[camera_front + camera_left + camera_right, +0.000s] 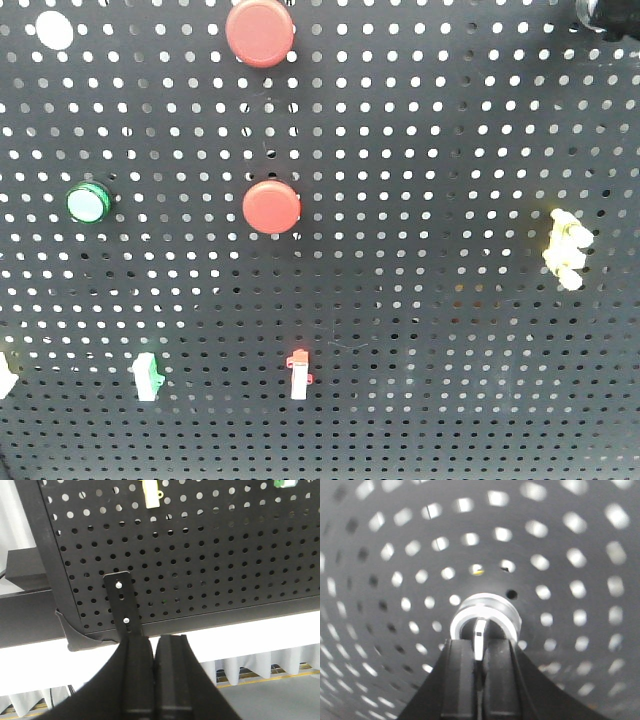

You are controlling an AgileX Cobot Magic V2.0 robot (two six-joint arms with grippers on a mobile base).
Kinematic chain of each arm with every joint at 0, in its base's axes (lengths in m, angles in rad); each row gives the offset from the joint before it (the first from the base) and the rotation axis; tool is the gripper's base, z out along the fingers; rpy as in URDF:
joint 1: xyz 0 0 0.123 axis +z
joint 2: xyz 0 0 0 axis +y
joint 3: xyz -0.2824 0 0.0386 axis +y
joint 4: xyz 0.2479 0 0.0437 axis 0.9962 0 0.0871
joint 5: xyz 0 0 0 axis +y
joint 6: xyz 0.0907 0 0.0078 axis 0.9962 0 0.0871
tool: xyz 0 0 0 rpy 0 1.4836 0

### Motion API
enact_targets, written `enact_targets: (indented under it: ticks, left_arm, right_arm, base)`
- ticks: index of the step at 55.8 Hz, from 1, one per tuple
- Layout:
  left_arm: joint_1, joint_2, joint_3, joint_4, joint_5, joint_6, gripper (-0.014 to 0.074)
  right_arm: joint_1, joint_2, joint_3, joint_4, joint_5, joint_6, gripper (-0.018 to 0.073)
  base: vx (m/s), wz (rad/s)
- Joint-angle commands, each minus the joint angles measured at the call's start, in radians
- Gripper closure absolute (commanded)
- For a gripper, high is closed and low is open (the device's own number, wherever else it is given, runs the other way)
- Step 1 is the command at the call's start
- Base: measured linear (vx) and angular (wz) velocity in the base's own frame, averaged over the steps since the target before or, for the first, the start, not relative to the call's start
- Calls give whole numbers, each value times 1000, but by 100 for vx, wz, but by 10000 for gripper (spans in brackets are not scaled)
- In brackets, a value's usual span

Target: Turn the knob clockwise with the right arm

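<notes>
The knob [485,605] fills the middle of the right wrist view: a shiny silver rim around a dark centre, mounted on the black pegboard [395,540]. A white handle [480,636] sticks out of its centre. My right gripper [480,647] is shut on that handle, one black finger on each side. In the front view only a dark shape with a bright rim shows at the top right corner [603,14]. My left gripper [155,642] is shut on nothing, just below the board's lower edge.
The pegboard [420,150] carries two flat red buttons [260,32] [271,207], a green-rimmed button [88,203], a yellow fitting [565,248], a white-green switch [148,377] and a red-white switch [298,375]. A black bracket [122,602] hangs at the board's lower edge.
</notes>
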Motion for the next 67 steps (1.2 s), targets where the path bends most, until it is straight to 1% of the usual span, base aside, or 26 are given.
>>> enact_targets:
  ticks: [1,9,22,34,40,47,54,57,63,67]
  left_arm:
    - [-8,-17,33,-6,-85,-2,603]
    - [-8,-17,33,-6,-85,-2,603]
    - [-8,-17,33,-6,-85,-2,603]
    - [-8,-17,33,-6,-85,-2,603]
    - [-8,-17,33,-6,-85,-2,603]
    - [-8,-17,33,-6,-85,-2,603]
    - [-8,-17,33,-6,-85,-2,603]
    - [-8,-17,33,-6,-85,-2,603]
    - [-8,-17,33,-6,-85,-2,603]
    - [-8,-17,33,-6,-85,-2,603]
  right_arm:
    - [6,4,-20,75,-117,137,567]
    - [6,4,-20,75,-142,272,567]
    - [6,4,-20,75,-142,402,567]
    - [6,4,-20,55,-150,411,561]
    - [6,4,-20,37,-146,407,535]
    - [6,4,-20,35,-147,407,460]
    - [6,4,-20,35,-148,407,342]
    - [6,4,-20,40,-148,407,264]
    - [6,-3,-20,45,-135,406,157]
    - [6,-11,-20,45,-119,391,111]
  base:
    - [0,0]
    - [0,0]
    - [0,0]
    - [0,0]
    - [0,0]
    - [0,0]
    - [0,0]
    - [0,0]
    - [0,0]
    - [0,0]
